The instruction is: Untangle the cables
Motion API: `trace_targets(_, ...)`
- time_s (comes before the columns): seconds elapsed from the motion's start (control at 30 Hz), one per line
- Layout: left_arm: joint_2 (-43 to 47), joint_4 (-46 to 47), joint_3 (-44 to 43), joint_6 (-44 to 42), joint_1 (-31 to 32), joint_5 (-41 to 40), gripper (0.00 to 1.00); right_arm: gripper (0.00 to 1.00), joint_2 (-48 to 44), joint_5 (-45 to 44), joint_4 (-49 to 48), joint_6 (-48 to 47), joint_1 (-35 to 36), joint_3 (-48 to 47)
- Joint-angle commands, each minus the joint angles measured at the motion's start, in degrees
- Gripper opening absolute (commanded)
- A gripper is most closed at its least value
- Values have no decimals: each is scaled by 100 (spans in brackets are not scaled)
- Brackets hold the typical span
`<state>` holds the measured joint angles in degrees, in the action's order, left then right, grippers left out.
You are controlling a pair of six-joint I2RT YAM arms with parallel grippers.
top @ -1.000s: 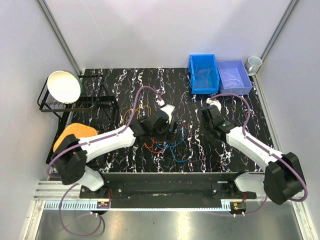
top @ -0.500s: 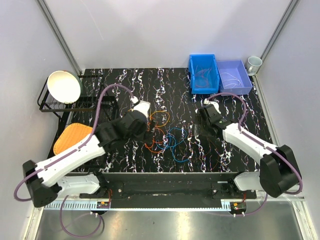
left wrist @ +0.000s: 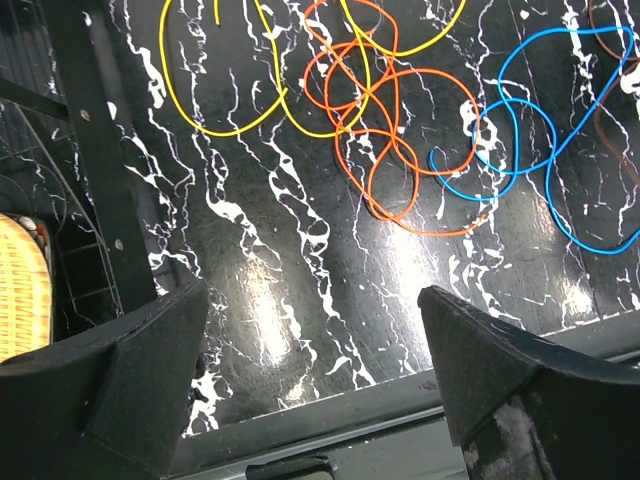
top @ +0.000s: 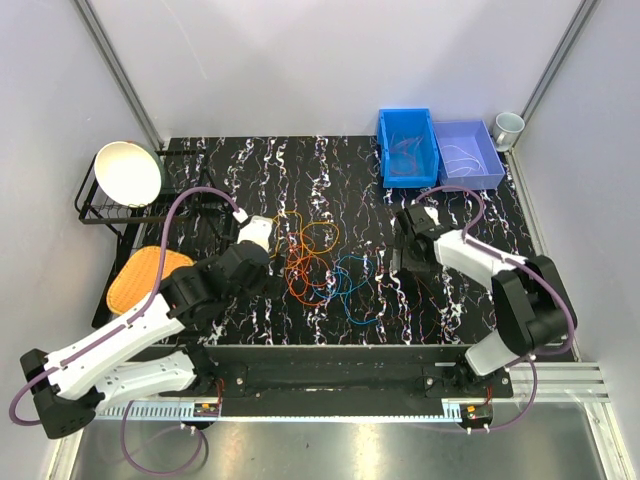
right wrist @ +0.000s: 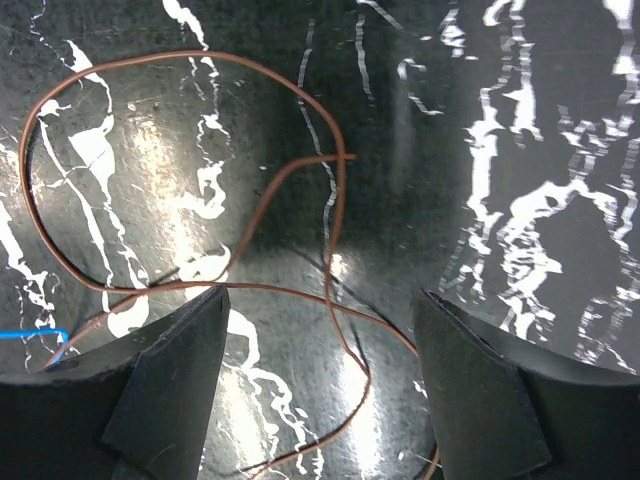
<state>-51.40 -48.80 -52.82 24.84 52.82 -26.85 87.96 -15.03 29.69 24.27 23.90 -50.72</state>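
**Overhead and wrist views of a two-arm rig at a black, white-veined desk.**

- **Cables:** The cables lie loose in the middle of the desk, somewhat nearer the near edge, between the two grippers.
- **Left wrist view:** A yellow cable makes a wide loop. An orange cable crosses it in several coils. A blue cable curls just beside the orange one, on the side toward the right edge.
- **Right wrist view:** A thin brown cable forms one large loop flat on the desk. Its strands run under the gap between the fingers.
- **Left gripper:** The left gripper hangs over the desk just beside the tangle, on the left-edge side. Its fingers are spread wide and hold nothing.
- **Right gripper:** The right gripper stands over the brown loop. Its fingers are likewise spread and empty.
- **Far right corner:** A blue bin stands next to a paler blue bin. Each holds a few strands. A white mug stands beyond them.
- **Left edge:** A white bowl sits on a black wire rack, with an orange woven pad nearer the near edge.
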Motion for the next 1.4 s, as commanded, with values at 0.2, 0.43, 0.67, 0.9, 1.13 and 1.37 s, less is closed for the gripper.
trace_targets(0.2,95,248,35,-111,-17,-259,91,73,450,254,-139,86,-17,-474)
trace_targets(0.43,121,248,43,-111,-17,-303,91,68,310,378,-165,104,-17,-281)
trace_targets(0.67,51,265,35,-111,-17,-312,91,57,353,483,-148,86,-17,-289)
trace_targets(0.9,95,265,44,-111,-17,-338,91,59,273,500,-113,113,-43,-210)
trace_targets(1.13,94,265,43,-111,-17,-347,91,55,652,483,-78,16,-78,-474)
trace_targets(1.37,77,265,43,-111,-17,-373,91,39,827,518,-95,-37,-96,-562)
